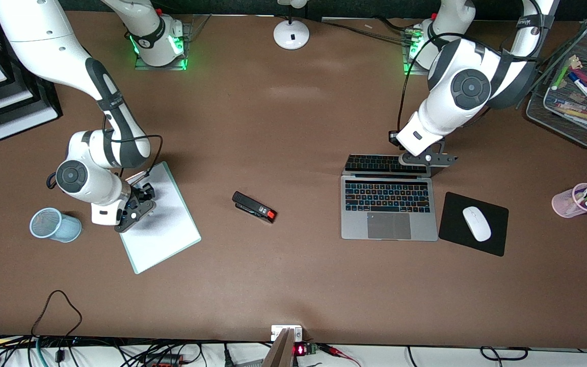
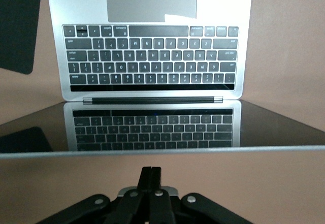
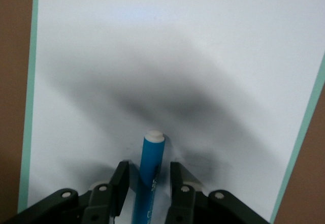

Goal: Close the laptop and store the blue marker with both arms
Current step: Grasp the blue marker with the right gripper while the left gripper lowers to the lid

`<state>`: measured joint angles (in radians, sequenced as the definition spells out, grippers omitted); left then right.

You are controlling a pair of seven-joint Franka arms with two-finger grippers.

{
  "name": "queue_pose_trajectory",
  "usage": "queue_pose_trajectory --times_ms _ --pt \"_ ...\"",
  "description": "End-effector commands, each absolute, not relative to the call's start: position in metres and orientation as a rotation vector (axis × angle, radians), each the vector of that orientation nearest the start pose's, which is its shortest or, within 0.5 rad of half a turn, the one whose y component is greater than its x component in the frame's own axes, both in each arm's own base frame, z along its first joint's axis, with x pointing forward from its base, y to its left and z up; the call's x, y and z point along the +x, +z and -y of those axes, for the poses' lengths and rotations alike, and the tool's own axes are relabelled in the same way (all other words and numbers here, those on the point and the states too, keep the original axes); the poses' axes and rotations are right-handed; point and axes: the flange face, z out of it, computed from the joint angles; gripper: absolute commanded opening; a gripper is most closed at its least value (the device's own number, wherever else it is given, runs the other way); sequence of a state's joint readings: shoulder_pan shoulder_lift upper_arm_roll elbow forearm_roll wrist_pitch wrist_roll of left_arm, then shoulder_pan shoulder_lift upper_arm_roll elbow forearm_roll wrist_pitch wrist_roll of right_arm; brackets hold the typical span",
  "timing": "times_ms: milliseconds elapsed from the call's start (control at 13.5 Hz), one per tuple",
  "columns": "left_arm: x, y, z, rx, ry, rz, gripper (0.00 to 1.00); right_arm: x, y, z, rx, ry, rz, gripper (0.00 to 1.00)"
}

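Underneath, smooth white board (image 3: 177, 46), slim blue marker (image 3: 150, 169)

Open silver laptop (image 1: 389, 209); blue marker (image 3: 150, 176) (white-tipped) on whiteboard (image 1: 163, 219)

Open laptop (image 1: 389, 214) at centre-right, the left gripper (image 1: 428, 159) at its lid; right gripper (image 1: 138, 206) over a whiteboard (image 1: 163, 224).

The laptop (image 1: 389, 211) lies toward the left arm's end of the table, with a mouse (image 1: 476, 223) on a mouse pad (image 1: 451, 224) just beside it. A stapler (image 1: 254, 207) lies between the laptop and a whiteboard (image 1: 163, 227), on which the blue marker (image 3: 150, 176) lies. A mesh cup (image 1: 54, 225) lies beside the whiteboard.
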<state>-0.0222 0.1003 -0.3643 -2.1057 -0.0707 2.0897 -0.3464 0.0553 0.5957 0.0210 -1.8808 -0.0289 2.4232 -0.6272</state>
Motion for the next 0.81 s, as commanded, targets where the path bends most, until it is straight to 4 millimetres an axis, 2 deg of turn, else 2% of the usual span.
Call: queue_pose_trajectory --times_ms 0,74,296,370,517,665,739 --pt "0.512 0.361 0.203 -3.147 0.166 -0.045 0.0 0.63 0.185 -0.047 -2.93 0.061 1.14 0.28" --pt "0.513 0.362 0.203 -3.14 0.156 -0.054 0.0 0.629 0.181 -0.047 -2.931 0.061 1.138 0.22" --pt "0.521 0.363 0.202 -3.157 0.092 -0.049 0.0 0.631 0.184 -0.047 -2.919 0.05 1.174 0.02" --pt "0.524 0.362 0.202 -3.165 0.075 -0.044 0.0 0.633 0.19 -0.046 -2.916 0.038 1.188 0.0" --pt "0.528 0.357 0.203 -3.176 0.054 -0.04 0.0 0.642 0.212 -0.047 -2.902 -0.016 1.248 0.0" --pt "0.532 0.353 0.202 -3.187 0.025 -0.038 0.0 0.647 0.244 -0.048 -2.899 -0.039 1.27 0.0" --pt "0.535 0.352 0.203 -3.195 0.001 -0.039 0.0 0.654 0.267 -0.05 -2.897 -0.028 1.27 0.0"
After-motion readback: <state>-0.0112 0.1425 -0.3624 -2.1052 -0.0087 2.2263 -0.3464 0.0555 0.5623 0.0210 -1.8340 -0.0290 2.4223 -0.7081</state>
